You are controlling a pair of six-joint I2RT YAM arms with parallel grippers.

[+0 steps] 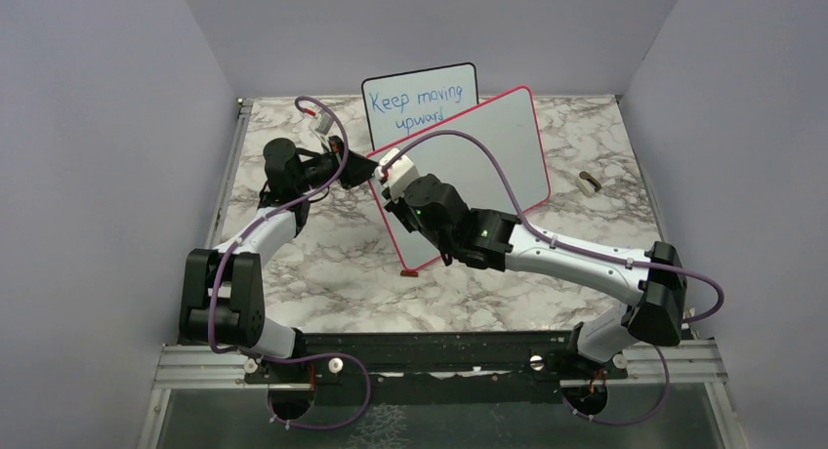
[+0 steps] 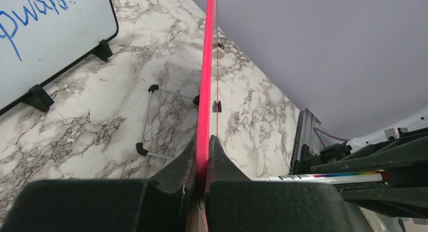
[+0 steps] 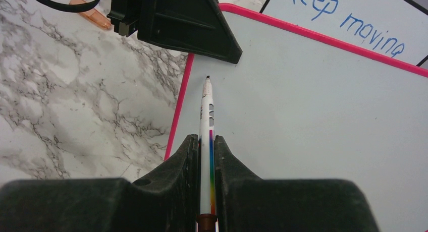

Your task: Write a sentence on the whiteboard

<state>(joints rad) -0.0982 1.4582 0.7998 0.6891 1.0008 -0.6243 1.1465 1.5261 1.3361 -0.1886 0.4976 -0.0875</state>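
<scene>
Whiteboard (image 1: 488,146) gripped by left hand (image 2: 203,146), one marker (image 3: 206,101) in right hand (image 3: 206,138), second board (image 1: 420,102) behind.

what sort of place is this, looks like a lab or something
Most likely a robot test cell in a lab: plain walls box in a marble-look table, and two robot arms are bolted to a metal rail at its edge.

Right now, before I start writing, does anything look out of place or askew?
Nothing spilled or damaged. The whiteboard stands skewed on the table, covering a corner of the black-framed board, the left hand clamped on its rim. A small orange piece, maybe the cap of the marker, lies loose on the marble.
</scene>
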